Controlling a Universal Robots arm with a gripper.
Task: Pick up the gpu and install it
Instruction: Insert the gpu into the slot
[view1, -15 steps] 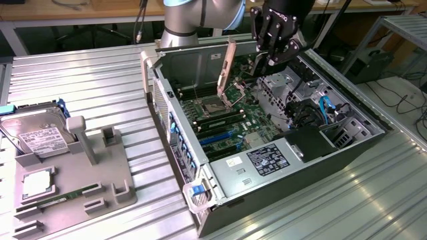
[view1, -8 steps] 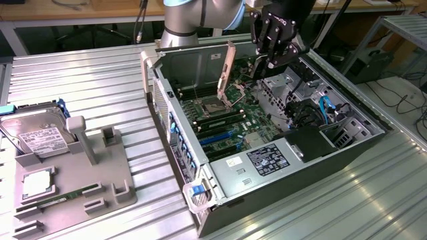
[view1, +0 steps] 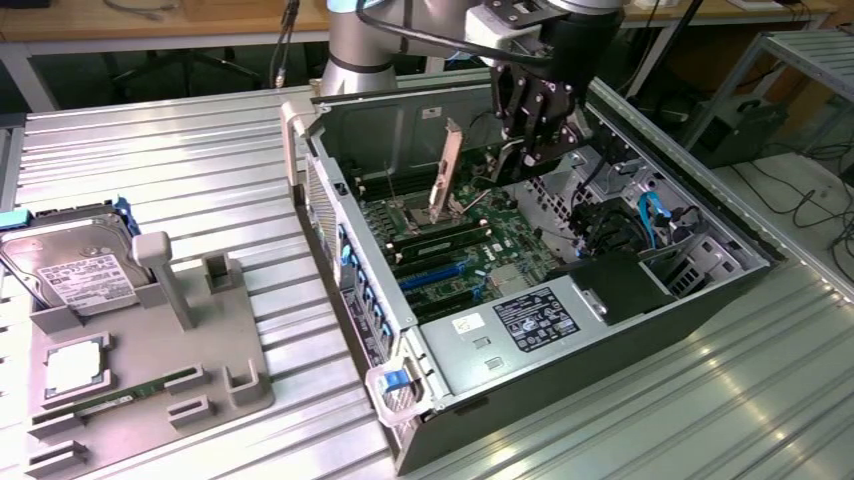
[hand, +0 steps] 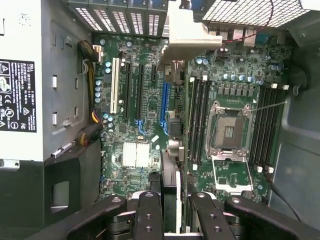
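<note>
Gripper: we see the black, bolt-studded gripper (hand: 170, 212) clamped on the gpu (hand: 171, 145), one finger (hand: 148, 220) on each side of the card's upper edge; in the exterior view the gripper (view1: 523, 150) hangs inside the open computer case (view1: 694, 290).

Gpu: we see the card held edge-on and upright over the motherboard (hand: 240, 70), its pale metal end bracket (hand: 186, 35) broad and flat, pointing toward the case's slotted rear wall. In the exterior view the gpu (view1: 470, 180) shows mainly as that tan bracket strip standing upright near the case's back. Whether the card touches a slot we cannot tell.

Motherboard: green, densely studded with silver capacitors, it carries black and blue expansion slots (hand: 165, 107) just beside the card, a white slot (hand: 114, 85) farther off, and a square metal-framed processor socket (hand: 229, 131) flanked by long memory slots.

Obstructions: a grey boxy power supply (hand: 25, 85) with a black-and-white label walls one side; bundled wires (hand: 90, 122) curl beside it.

Surroundings: the case lies on its side on a ribbed metal table (view1: 174, 170). Toward the exterior view's left we see a grey moulded parts tray (view1: 200, 350) holding a silver hard drive (view1: 74, 265) with a white label and a narrow green memory stick (view1: 127, 395).
</note>
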